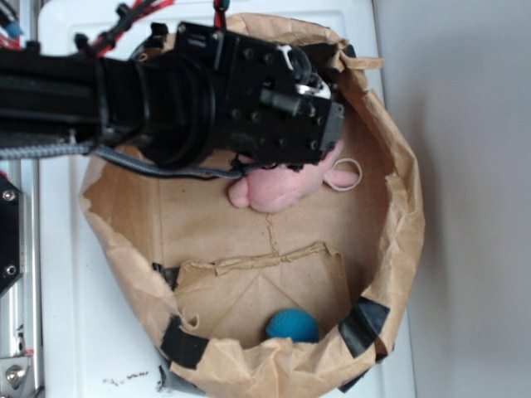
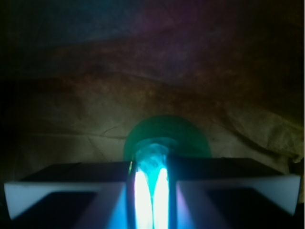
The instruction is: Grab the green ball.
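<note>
In the wrist view the green ball (image 2: pixel 167 133) bulges out as a round green shape just beyond the fingertips. Part of it is pinched in the narrow gap between my two fingers, where it glows bright. My gripper (image 2: pixel 152 164) is shut on it, close above the brown paper floor. In the exterior view the black arm (image 1: pixel 249 99) reaches into the paper bag (image 1: pixel 390 249) at its upper part. The arm's body hides both the fingers and the green ball there.
A pink plush toy (image 1: pixel 278 186) lies right under the arm, with a white loop (image 1: pixel 344 176) beside it. A darker teal-blue ball (image 1: pixel 292 325) rests near the bag's lower wall. The bag's crumpled paper walls, patched with black tape (image 1: pixel 362 326), ring the space.
</note>
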Available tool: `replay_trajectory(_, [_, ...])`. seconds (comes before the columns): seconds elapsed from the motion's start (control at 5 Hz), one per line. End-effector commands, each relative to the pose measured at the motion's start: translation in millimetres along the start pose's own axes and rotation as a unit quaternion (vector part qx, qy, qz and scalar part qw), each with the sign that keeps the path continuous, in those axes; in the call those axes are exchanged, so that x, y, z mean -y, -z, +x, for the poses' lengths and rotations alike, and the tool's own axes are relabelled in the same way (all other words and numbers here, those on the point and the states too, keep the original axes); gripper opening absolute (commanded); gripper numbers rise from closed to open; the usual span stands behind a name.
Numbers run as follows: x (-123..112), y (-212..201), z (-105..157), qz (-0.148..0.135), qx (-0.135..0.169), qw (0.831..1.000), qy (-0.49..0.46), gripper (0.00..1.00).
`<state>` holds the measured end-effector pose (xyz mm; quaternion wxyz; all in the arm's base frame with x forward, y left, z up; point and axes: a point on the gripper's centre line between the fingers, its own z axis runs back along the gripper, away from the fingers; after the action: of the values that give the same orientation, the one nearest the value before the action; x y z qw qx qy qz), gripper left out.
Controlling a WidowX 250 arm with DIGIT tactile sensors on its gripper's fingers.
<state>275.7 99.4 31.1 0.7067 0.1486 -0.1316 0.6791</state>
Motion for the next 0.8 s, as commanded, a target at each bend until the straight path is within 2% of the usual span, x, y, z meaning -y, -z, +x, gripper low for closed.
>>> replay_trajectory(0.0, [-12.3, -35.5, 8.8, -0.025, -0.032, 0.999, 0.014, 0.00])
replay_trajectory(0.4, [-23.2, -85.8, 25.5, -0.044, -0.086, 0.992, 0.078, 0.00])
replay_trajectory(0.6, [-24.8, -98.0, 34.8, -0.041, -0.108, 0.989, 0.087, 0.00])
